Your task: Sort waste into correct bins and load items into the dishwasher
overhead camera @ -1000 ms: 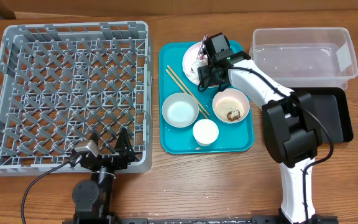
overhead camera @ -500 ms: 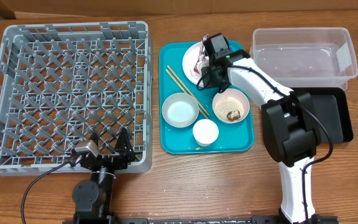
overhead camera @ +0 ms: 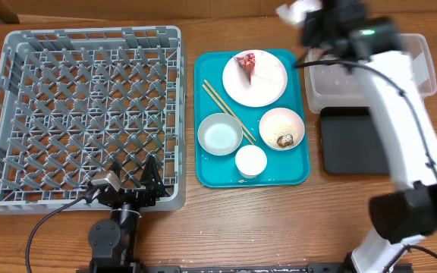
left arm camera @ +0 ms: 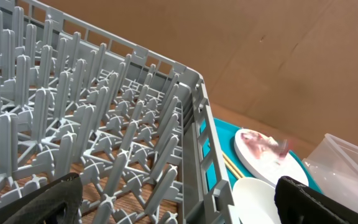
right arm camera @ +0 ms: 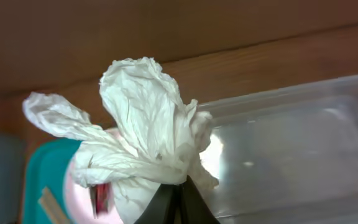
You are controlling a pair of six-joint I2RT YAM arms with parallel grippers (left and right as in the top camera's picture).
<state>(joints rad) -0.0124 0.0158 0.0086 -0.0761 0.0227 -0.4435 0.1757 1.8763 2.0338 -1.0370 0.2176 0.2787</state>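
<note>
The grey dish rack [overhead camera: 89,98] sits left of the teal tray [overhead camera: 207,171], and the left hand [overhead camera: 135,174] hangs over the rack's near-right corner, fingers apart. Just beyond the tray's far-right corner, above the clear tub's [overhead camera: 328,80] edge, the right hand [right arm camera: 178,196] is clamped on the white napkin [right arm camera: 145,118]. The red wrapper [overhead camera: 246,63] lies on the tray's plate [overhead camera: 268,83].

Wooden table [overhead camera: 203,220] carried four items directly. Grey rack [overhead camera: 89,34] sat at left, filling most of that side. Teal tray [overhead camera: 211,173] lay just right of it, with a strip of wood showing between them. Clear tub [overhead camera: 426,72] stood at the rear right. Black tray [overhead camera: 347,140] lay directly in front of the tub; touching or overlapping, could not tell.
</note>
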